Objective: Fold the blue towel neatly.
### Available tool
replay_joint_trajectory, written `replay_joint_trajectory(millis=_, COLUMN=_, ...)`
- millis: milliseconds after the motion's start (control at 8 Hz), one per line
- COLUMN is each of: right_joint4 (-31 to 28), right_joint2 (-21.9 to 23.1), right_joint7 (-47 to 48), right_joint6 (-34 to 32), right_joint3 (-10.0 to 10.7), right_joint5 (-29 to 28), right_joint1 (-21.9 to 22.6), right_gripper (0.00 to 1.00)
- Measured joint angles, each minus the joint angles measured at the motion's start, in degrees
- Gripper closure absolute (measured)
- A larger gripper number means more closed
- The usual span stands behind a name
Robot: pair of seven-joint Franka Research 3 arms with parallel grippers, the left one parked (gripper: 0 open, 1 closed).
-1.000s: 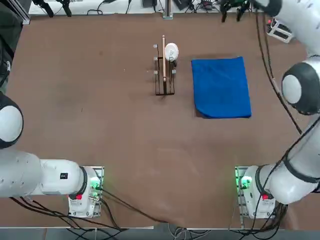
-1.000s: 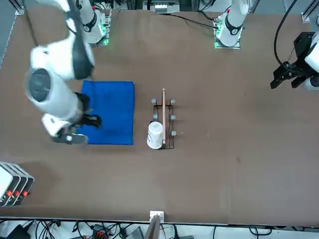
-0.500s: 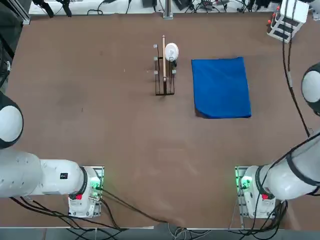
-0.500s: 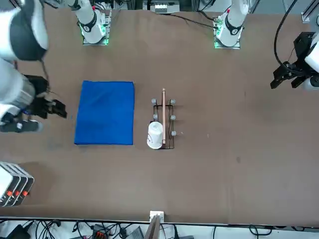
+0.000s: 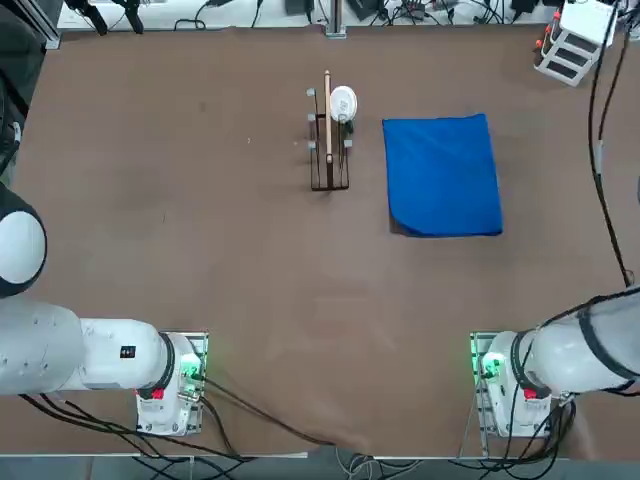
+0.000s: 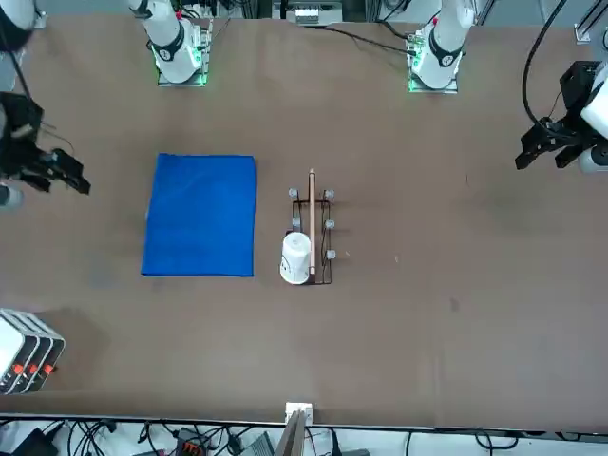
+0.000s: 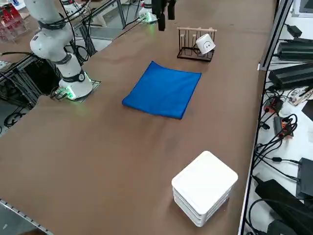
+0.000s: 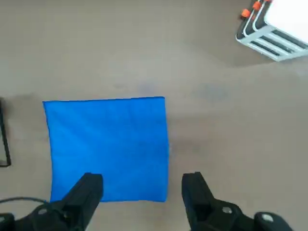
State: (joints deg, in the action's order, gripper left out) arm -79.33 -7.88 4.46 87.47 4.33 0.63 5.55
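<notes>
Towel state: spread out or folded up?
Folded, apparently: the blue towel lies flat as a compact rectangle; the pictures can't tell how many layers.

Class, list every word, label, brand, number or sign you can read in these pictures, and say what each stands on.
None can be read.
White mug: dark marking, too small to read.
Left arm: small dark square, too small to read.

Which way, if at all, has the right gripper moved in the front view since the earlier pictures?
Yes: the right gripper moved farther from the blue towel, toward that view's left edge.
</notes>
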Motion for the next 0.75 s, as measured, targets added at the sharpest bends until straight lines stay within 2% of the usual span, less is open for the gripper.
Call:
replay_joint_trajectory(millis=250, right_joint4=-4.0, right_joint2=4.6, right_joint7=0.7, right_joint6=-1.8, right_joint3=-0.9, right_joint5=0.3, right_joint1=-0.8, right_gripper=0.00)
replay_joint_trajectory(millis=750, right_joint4=-13.0, right_joint2=12.8, right_joint7=0.8, right_joint6=-1.8, right_joint3=-1.1, right_joint5=0.8, right_joint1=-1.9, right_gripper=0.00)
